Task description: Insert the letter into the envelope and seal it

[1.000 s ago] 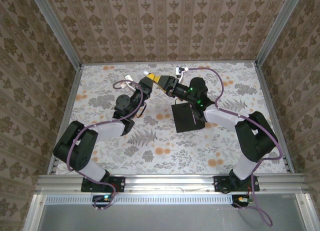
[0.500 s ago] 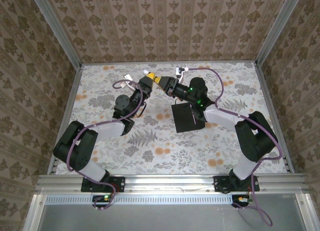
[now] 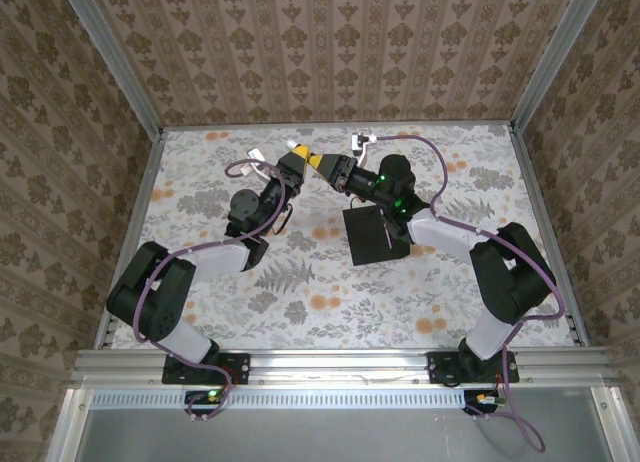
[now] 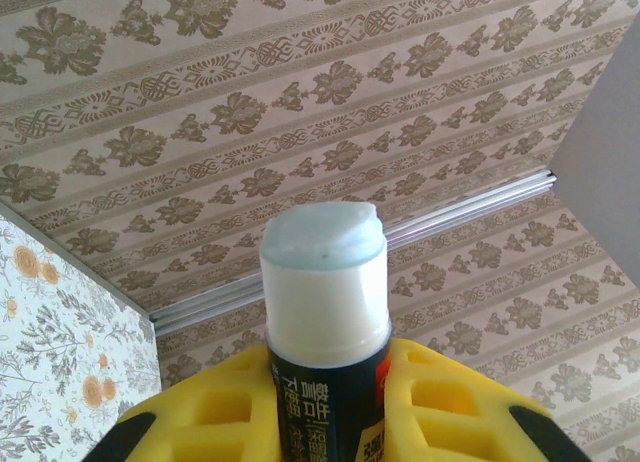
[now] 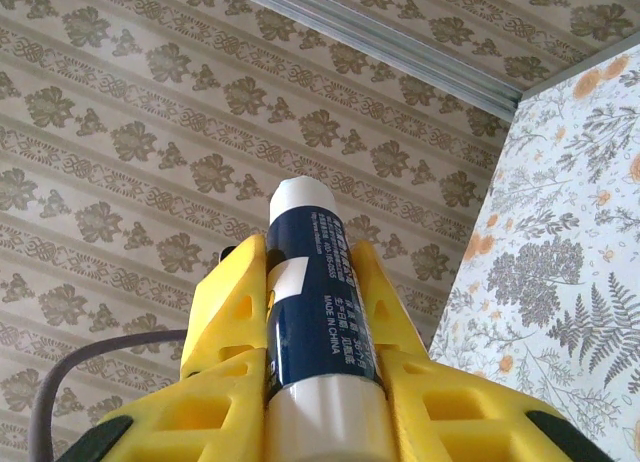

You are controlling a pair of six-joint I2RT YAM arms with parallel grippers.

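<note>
Both claws meet nearly tip to tip over the far middle of the table (image 3: 200, 192). The left claw (image 3: 296, 162) angles in from the left and the right claw (image 3: 323, 166) from the right. In the top view the white end of the tube (image 3: 293, 145) pokes out just past the left claw's tips, on the wall side.

Left wrist view: the left claw is clamped on the tube, with yellow fingers (image 4: 215, 412) tight against the dark printed body on both sides. A white collar and a pale, slightly uneven top face stick out beyond the fingertips.

Right wrist view: the right claw is closed on the tube, its fingers (image 5: 225, 322) touching the dark-blue body on both sides. A narrow white end sits beyond the tips and a wider white section sits back toward the palm.

Envelope (image 3: 375, 234): black and flat on the table, on the near side of the right claw, just behind its wrist. Its far-right part is tucked under the right arm. It lies apart from the left claw, off to that claw's right and nearer the bases.

Both wrist cameras look up at the patterned wall (image 3: 330, 52). The floral table cover shows at the left edge for the left claw and at the right edge for the right claw.
</note>
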